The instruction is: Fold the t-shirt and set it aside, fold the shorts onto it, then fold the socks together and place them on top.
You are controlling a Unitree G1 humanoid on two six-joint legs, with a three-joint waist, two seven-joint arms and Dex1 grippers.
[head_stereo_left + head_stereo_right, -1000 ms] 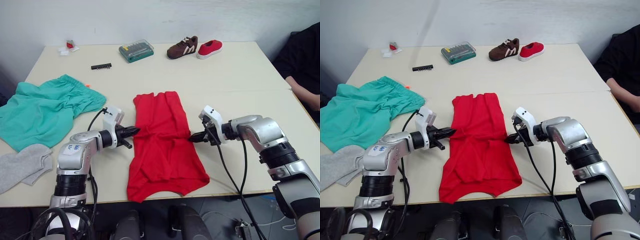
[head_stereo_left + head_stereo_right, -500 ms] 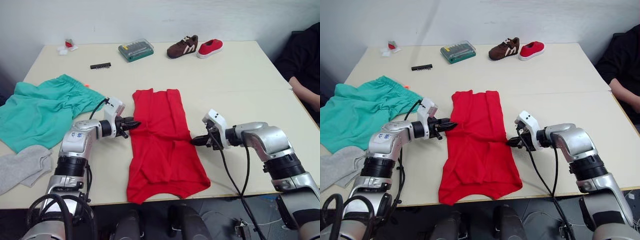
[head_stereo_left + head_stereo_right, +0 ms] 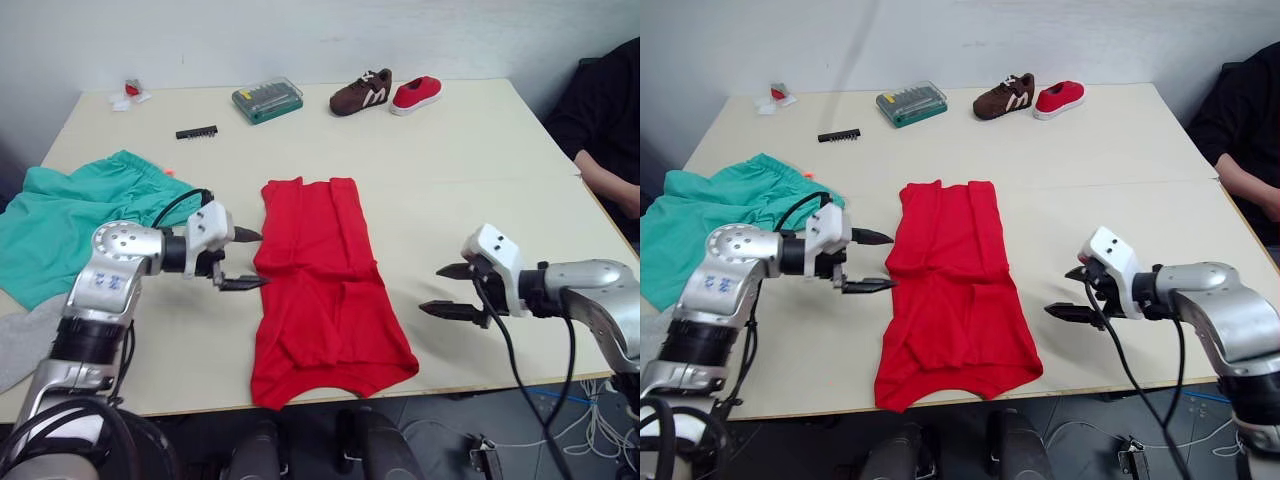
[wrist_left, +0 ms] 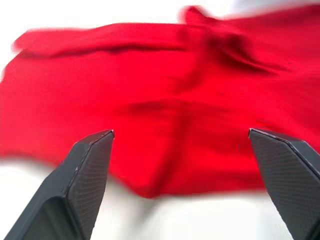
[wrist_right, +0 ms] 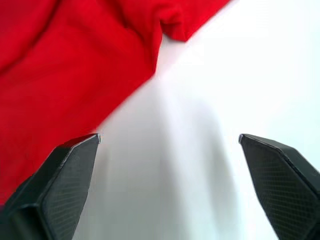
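**Both pincers spread, flanking the half-folded shirt**

Head views: the t-shirt [image 3: 325, 290] lies in the middle of the tabletop [image 3: 480, 170], narrowed to a long strip with its sides turned in, hem away from the robot and collar end near the front edge. That shape suggests the lengthwise folds are made and a crosswise fold remains. The left pincer [image 3: 243, 260] hovers with its fingers apart right at the shirt's left edge, probably lined up to take that edge. The right pincer [image 3: 447, 290], also spread wide, hangs over bare tabletop, apart from the shirt's right edge and holding nothing. The shorts [image 3: 90, 215] sit spread at the far left, likely waiting their turn, with part of them cut off by the frame. A grey scrap at the left edge, the socks [image 3: 18, 335], is mostly hidden behind the left arm. At the far side lie a brown shoe [image 3: 361, 92], a red shoe [image 3: 417, 92], a green bit case [image 3: 267, 100] and a black strip [image 3: 197, 131]. A person's sleeve [image 3: 605, 120] shows at the right.

Left wrist view: two open fingers [image 4: 85, 175] frame blurred red cloth; creases are hard to read.

Right wrist view: open fingers [image 5: 65, 175] over pale tabletop, the shirt's edge off to one side. The chest print cannot be made out.
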